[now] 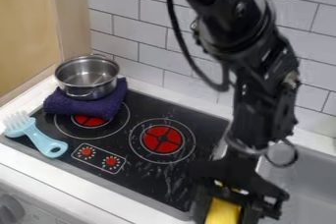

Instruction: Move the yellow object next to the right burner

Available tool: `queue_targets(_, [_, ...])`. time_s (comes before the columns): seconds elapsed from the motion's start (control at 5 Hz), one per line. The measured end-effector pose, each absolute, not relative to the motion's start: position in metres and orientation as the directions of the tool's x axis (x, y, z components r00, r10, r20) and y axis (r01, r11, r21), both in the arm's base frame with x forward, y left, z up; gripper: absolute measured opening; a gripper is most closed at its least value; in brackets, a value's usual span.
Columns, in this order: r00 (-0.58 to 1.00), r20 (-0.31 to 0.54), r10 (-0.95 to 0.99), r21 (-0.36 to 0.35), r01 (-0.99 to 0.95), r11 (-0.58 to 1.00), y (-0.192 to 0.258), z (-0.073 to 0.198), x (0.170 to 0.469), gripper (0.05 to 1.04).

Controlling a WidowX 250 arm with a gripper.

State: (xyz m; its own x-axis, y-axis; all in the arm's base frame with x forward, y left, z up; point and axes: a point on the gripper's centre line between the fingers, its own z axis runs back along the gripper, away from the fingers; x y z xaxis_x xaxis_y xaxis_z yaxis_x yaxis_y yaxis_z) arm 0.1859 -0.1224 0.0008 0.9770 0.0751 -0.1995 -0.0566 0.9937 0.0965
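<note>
The yellow object (222, 211) is at five o'clock from the right burner (162, 139), with the gripper (224, 208) around it, fingers clamped on its two sides. It looks smooth and light, perhaps a little slippery; whether it is stiff or soft I can't tell. A hold across its narrow width, near the middle, should suit it, with a gentle squeeze. At about half past ten from that burner, a metal pot (87, 77) rests on a folded purple cloth (89, 105); inside, only its shiny wall and bottom show.
</note>
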Motion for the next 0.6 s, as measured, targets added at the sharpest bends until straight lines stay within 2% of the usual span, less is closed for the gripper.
queue_targets(0.2, [0.977,-0.193,0.089,0.093,-0.072,0.993,-0.1231,-0.0019,0.1865,0.589])
queue_targets(0.4, [0.976,-0.196,0.091,0.081,-0.076,0.994,-0.1252,-0.0034,0.186,0.65])
queue_targets(0.6, [0.974,-0.214,0.08,0.08,-0.064,0.995,-0.1248,-0.0032,0.1837,0.935])
